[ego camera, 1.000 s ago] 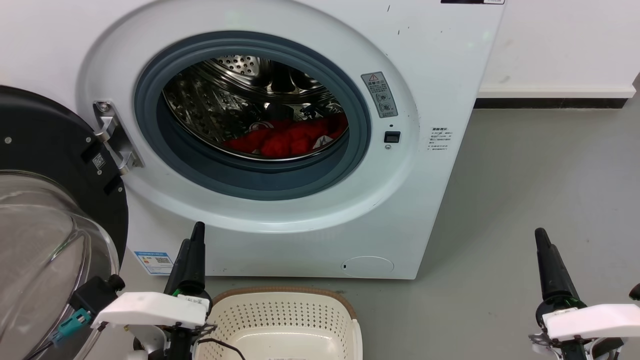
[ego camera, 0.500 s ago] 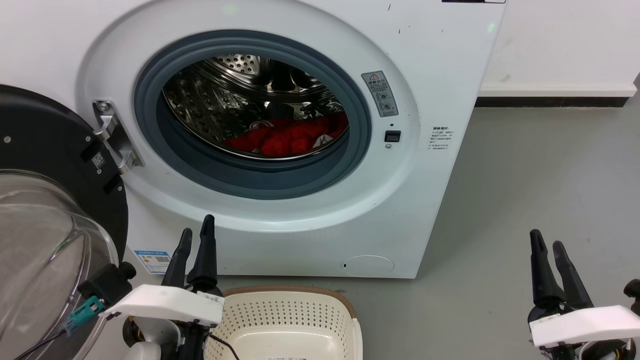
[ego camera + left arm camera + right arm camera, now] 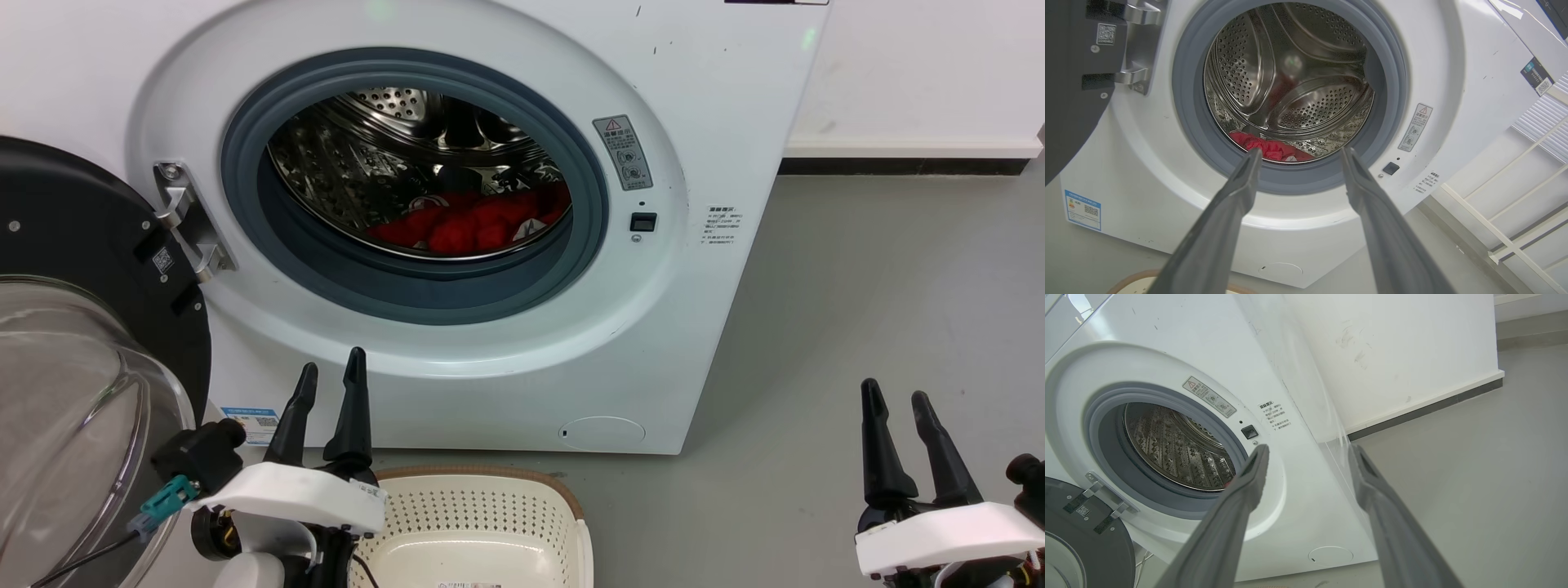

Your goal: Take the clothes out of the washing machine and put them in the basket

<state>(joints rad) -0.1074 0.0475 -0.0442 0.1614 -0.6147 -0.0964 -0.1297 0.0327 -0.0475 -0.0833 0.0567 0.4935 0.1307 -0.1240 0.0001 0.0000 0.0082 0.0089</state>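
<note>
The clothes were seen low in the drum of the washing machine, its door wide. The basket was set just before it. The left gripper and right gripper were held spread apart, 2 fingers each, with nothing gripped.

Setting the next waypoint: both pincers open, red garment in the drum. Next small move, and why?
Likely advance the left pincer up and forward through the porthole toward the clothes. It is open and empty, its wrist view looks straight at the red fabric, the washing machine door stands swung aside, and the basket sits just below.
</note>
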